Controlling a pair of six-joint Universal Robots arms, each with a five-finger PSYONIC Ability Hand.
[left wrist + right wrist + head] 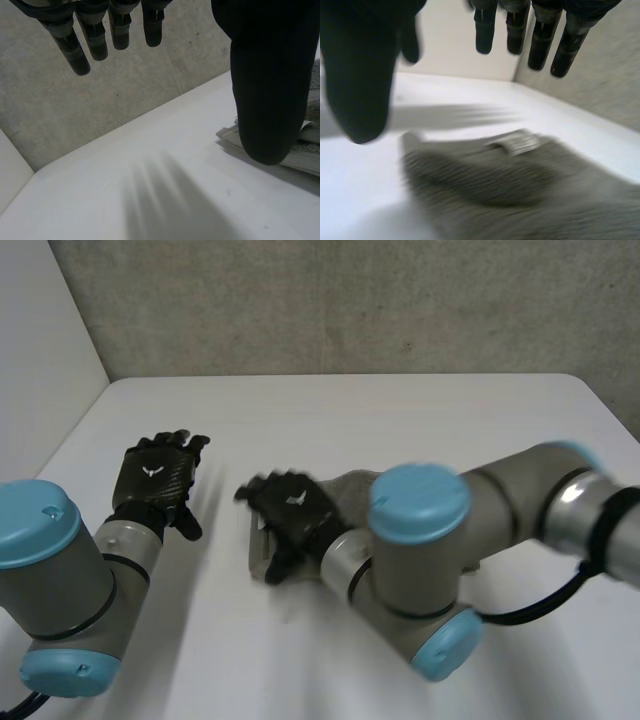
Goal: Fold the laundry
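Observation:
A folded grey cloth [350, 488] lies in the middle of the white table [400, 410], mostly covered by my right arm. My right hand [292, 515] hovers over the cloth's left end, open, fingers straight and thumb apart, holding nothing. In the right wrist view the hand [360, 70] is above the ribbed grey cloth [520, 190], whose white label [517, 142] lies below the fingertips. My left hand [158, 478] hovers open over bare table left of the cloth. In the left wrist view its thumb [270, 90] stands in front of the cloth's edge [307, 156].
A grey wall [330, 300] runs behind the table's far edge, and a white wall [40, 350] stands at the left. Bare tabletop stretches beyond both hands toward the far edge.

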